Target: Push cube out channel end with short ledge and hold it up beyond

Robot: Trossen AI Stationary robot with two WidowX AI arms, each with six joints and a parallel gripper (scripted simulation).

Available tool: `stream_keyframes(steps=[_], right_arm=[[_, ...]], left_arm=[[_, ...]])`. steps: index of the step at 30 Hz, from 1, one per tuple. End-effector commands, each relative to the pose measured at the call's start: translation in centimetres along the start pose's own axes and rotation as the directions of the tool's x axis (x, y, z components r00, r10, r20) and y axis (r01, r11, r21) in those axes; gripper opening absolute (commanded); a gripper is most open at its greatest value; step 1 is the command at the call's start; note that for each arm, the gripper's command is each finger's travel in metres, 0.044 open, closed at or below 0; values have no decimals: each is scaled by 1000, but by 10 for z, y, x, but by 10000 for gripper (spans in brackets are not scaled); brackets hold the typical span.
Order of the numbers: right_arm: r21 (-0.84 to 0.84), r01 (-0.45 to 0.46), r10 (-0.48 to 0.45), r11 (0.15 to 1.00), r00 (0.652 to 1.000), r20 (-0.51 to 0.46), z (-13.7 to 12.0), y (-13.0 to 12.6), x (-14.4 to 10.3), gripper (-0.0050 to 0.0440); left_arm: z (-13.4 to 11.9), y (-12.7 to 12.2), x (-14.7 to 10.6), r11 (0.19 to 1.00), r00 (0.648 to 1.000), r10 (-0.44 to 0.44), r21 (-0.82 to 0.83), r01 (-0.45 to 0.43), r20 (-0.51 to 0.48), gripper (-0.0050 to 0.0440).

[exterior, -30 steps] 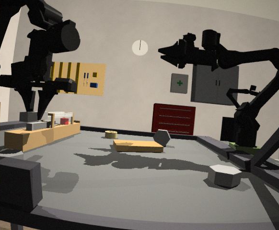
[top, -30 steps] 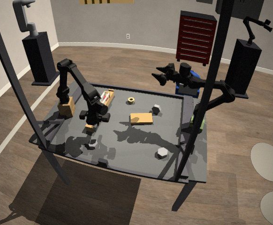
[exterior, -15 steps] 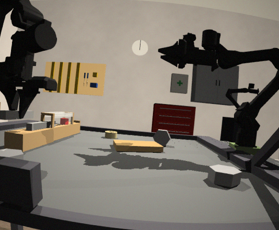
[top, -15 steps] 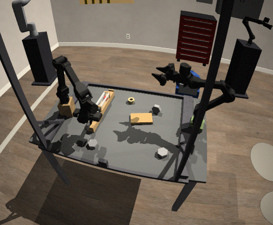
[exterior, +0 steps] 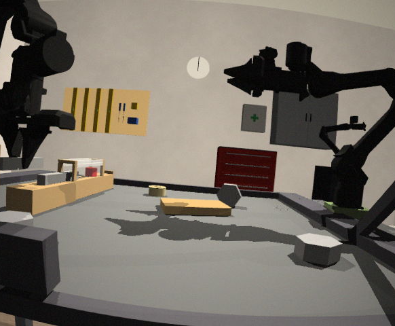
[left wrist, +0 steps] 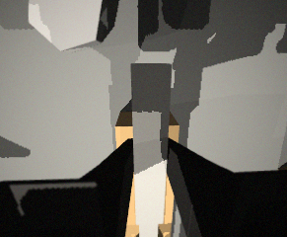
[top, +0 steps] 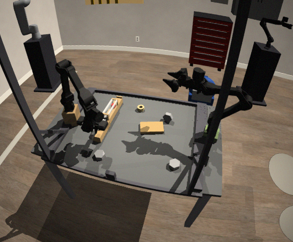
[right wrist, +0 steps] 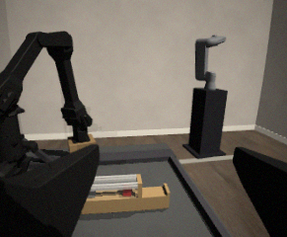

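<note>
Clamping a grey bar [top: 91,136] [exterior: 6,163] [left wrist: 150,148] between the left fingers [exterior: 32,143], above the worktop [top: 131,159] [exterior: 155,274] [right wrist: 173,222], toward seven o'clock from the channel's roof in the top view. Holding the right fingers [top: 170,84] [exterior: 239,84] wide apart, high up near one o'clock. Sitting red inside the roofed channel [top: 115,110] [exterior: 92,184] [right wrist: 153,202], toward its one o'clock end: the cube [top: 113,105] [exterior: 91,171] [right wrist: 127,193].

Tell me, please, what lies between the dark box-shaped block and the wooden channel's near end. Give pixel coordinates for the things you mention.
A pale hexagonal block [top: 99,155] [exterior: 9,216] [left wrist: 64,22] lies there, as the top view shows.
</note>
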State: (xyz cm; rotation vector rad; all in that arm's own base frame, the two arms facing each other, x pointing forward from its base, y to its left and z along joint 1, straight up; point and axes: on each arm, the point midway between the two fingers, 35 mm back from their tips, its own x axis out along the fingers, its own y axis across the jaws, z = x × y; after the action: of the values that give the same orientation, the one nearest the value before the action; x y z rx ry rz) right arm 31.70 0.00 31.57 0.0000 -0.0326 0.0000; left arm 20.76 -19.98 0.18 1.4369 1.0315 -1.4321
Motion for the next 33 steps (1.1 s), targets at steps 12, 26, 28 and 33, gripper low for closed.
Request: stream_keyframes(steps=[12, 26, 28, 33], right_arm=[[0, 0, 0, 1000, 1000, 17, 7, 0, -1, 400], [0, 0, 0, 1000, 1000, 17, 7, 0, -1, 400], [0, 0, 0, 1000, 1000, 17, 7, 0, -1, 400], [0, 0, 0, 1000, 1000, 17, 7, 0, -1, 400]], left_arm=[[0, 2, 3, 1000, 1000, 15, 4, -15, 4, 0], [0, 2, 16, 1000, 1000, 9, 4, -9, 1, 0], [0, 2, 18, 1000, 1000, 8, 4, -8, 1, 0], [0, 2, 23, 1000, 1000, 6, 4, -6, 0, 0]])
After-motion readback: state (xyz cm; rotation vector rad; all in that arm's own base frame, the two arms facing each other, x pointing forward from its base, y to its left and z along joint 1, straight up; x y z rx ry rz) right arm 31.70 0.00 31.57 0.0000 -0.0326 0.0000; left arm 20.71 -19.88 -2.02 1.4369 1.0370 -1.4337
